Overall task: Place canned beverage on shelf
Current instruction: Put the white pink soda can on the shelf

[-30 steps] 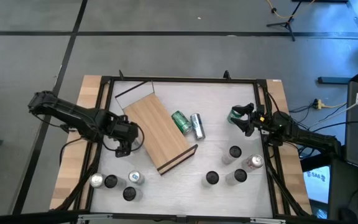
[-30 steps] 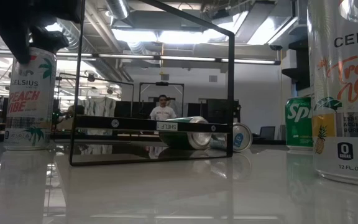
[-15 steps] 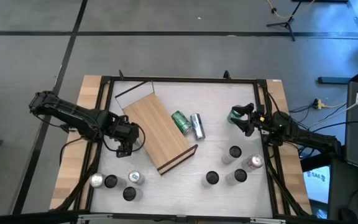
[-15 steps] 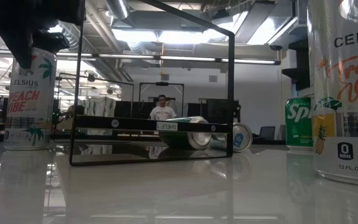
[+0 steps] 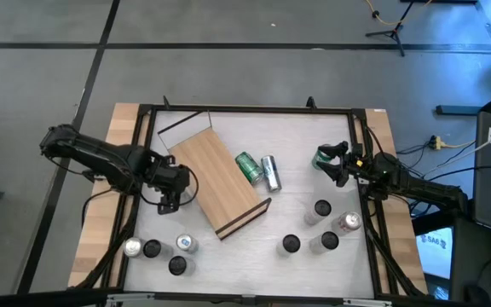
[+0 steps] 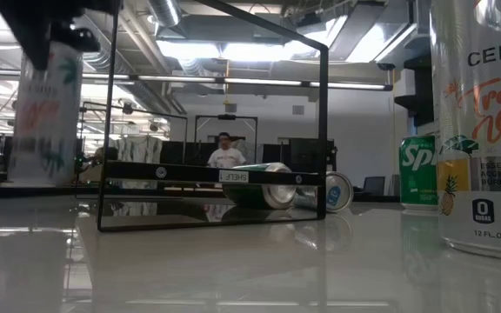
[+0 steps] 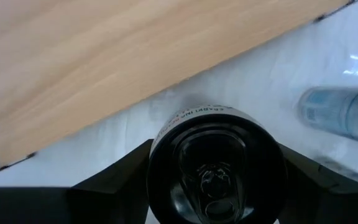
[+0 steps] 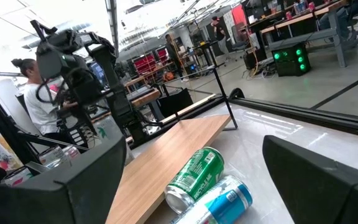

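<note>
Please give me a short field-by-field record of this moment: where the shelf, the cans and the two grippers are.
shelf: light-wood board, lying diagonally at table centre-left
left gripper: beside the shelf's left edge, fingers either side of a black-topped can
right gripper: open, at the table's right side, next to a green can
lying cans: green can and silver-blue can, side by side right of the shelf

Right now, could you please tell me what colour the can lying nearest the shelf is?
Green can, beside the shelf; the right wrist view shows it best.
</note>
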`<state>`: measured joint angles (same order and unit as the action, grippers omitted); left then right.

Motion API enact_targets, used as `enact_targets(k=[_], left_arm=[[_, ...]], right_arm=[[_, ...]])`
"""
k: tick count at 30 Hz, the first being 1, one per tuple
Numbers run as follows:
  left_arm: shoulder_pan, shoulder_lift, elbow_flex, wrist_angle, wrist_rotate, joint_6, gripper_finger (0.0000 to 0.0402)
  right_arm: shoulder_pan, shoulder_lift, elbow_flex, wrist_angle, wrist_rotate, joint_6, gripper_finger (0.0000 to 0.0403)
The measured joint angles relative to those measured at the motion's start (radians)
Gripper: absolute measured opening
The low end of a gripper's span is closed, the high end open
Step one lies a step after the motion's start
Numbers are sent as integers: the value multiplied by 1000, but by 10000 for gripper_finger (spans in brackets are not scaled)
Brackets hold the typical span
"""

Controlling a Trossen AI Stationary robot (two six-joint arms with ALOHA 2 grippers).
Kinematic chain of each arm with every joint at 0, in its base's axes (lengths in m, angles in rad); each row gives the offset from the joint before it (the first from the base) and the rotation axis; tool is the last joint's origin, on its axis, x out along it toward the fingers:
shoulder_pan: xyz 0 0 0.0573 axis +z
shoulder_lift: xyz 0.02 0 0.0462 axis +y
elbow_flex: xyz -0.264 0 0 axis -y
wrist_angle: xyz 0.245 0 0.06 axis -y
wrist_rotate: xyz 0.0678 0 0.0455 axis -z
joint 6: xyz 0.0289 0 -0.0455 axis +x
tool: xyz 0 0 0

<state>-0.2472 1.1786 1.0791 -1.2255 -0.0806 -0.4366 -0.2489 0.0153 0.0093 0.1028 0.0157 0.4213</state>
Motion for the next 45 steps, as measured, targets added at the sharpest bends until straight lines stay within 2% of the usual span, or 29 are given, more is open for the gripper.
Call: enact_targets(k=[8, 11, 16, 26, 38, 45], left_arm=[[43, 0, 161, -74, -15, 3, 235], [92, 0, 212, -66, -35, 7, 235], [218, 0, 269, -66, -41, 103, 235], [512, 37, 279, -34, -14, 321, 235], [784, 261, 278, 78, 136, 590, 235], [899, 317, 283, 135, 189, 663, 235]], right_arm=[[0, 0, 0, 0, 0, 0, 372], [0, 0, 0, 0, 0, 0, 372], [0, 0, 0, 0, 0, 0, 372], [0, 0, 0, 0, 0, 0, 372], [0, 0, 0, 0, 0, 0, 372], [0, 0, 0, 0, 0, 0, 372]])
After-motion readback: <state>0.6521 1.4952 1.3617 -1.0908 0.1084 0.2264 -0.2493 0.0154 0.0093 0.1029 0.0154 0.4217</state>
